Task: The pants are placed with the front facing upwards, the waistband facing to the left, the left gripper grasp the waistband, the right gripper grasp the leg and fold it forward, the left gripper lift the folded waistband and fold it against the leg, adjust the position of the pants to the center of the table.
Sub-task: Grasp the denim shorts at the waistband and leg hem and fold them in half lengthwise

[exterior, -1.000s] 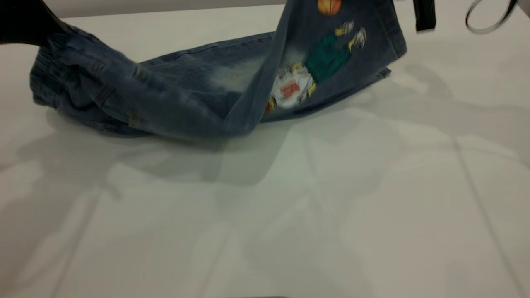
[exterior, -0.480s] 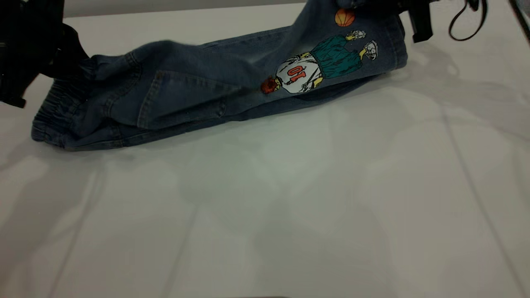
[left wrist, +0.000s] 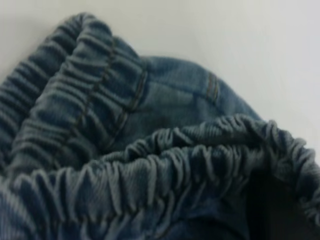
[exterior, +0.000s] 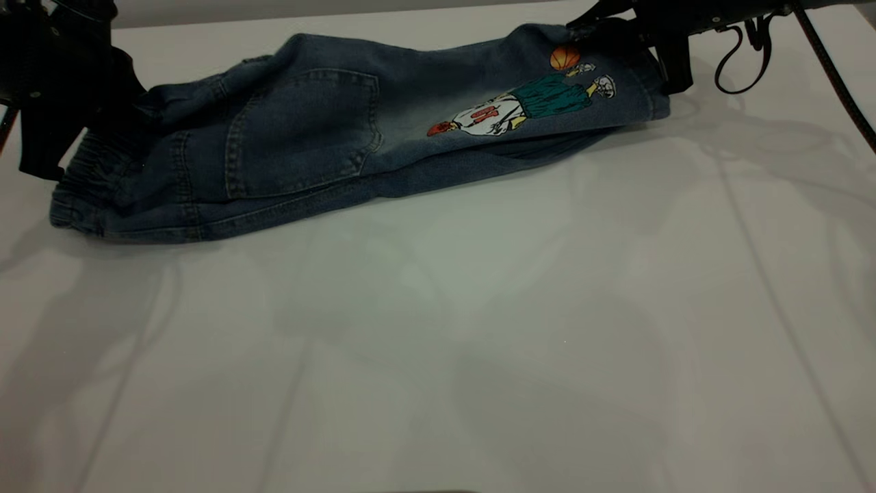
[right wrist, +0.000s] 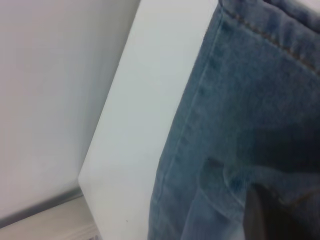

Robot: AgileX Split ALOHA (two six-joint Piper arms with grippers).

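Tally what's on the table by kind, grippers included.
Pants: 1
Grippers: 2, the left gripper at the waistband, the right gripper at the leg hem
Total: 3

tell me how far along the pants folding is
Done: the pants lie folded lengthwise, back pocket and the leg with its cartoon print facing up. In hand: the left gripper sits at the waistband and the right gripper at the leg hem, both touching denim. Left: folding the waistband over against the leg, then moving the pants from the far side to the centre of the table.
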